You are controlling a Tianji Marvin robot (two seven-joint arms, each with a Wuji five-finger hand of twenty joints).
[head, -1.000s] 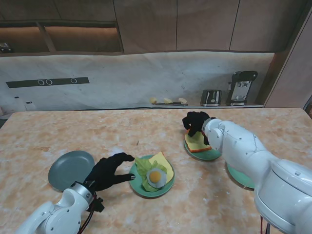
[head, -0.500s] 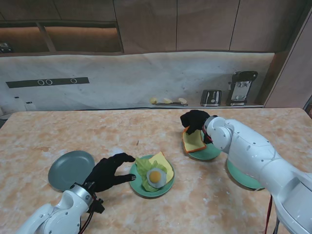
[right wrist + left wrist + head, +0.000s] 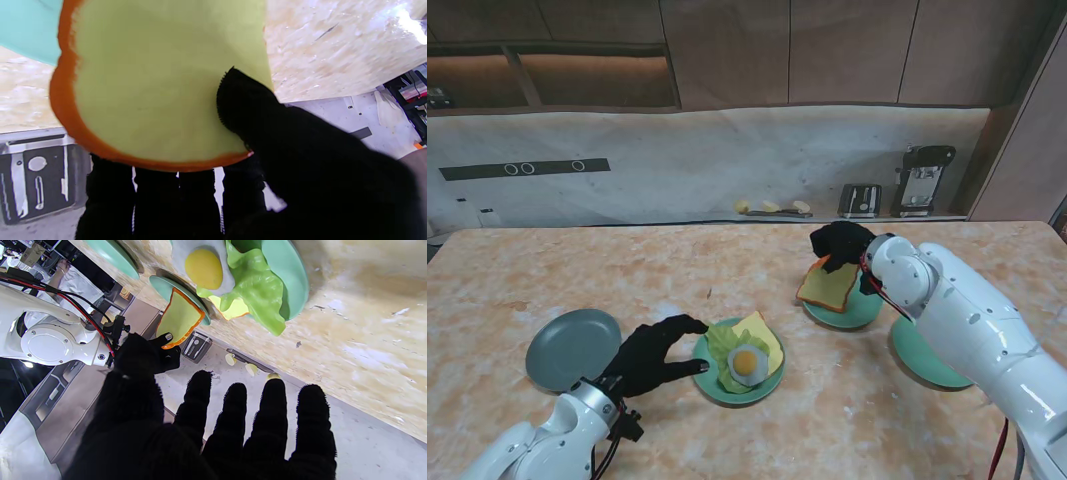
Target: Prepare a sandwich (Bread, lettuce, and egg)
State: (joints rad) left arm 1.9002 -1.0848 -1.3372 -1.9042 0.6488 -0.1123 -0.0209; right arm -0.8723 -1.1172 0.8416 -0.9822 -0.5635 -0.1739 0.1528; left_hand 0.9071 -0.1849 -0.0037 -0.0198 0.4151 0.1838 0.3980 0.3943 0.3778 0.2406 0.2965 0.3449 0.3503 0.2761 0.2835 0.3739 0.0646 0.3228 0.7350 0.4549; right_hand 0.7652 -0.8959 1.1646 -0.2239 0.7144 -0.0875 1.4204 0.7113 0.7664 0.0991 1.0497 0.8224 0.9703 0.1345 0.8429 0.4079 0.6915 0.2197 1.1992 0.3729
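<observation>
My right hand (image 3: 842,243) is shut on a slice of bread (image 3: 826,285), yellow with an orange crust, held tilted above the far green plate (image 3: 847,313). In the right wrist view the bread slice (image 3: 160,83) fills the frame, pinched between thumb and fingers. The near green plate (image 3: 709,375) carries a bread slice (image 3: 762,327), lettuce (image 3: 722,345) and a fried egg (image 3: 746,362) on top. My left hand (image 3: 652,352) is open, its fingertips at that plate's left rim. In the left wrist view the egg (image 3: 203,268) and lettuce (image 3: 258,290) lie beyond my spread fingers (image 3: 273,413).
A grey-green plate (image 3: 572,347) lies at the left. Another green plate (image 3: 922,362) sits at the right, partly under my right arm. A toaster (image 3: 860,200) and a black appliance (image 3: 922,178) stand on the back counter.
My right hand has lifted the bread slice off the far green plate and tilted it, moving slightly right. The left hand has stayed at the near plate's rim.
</observation>
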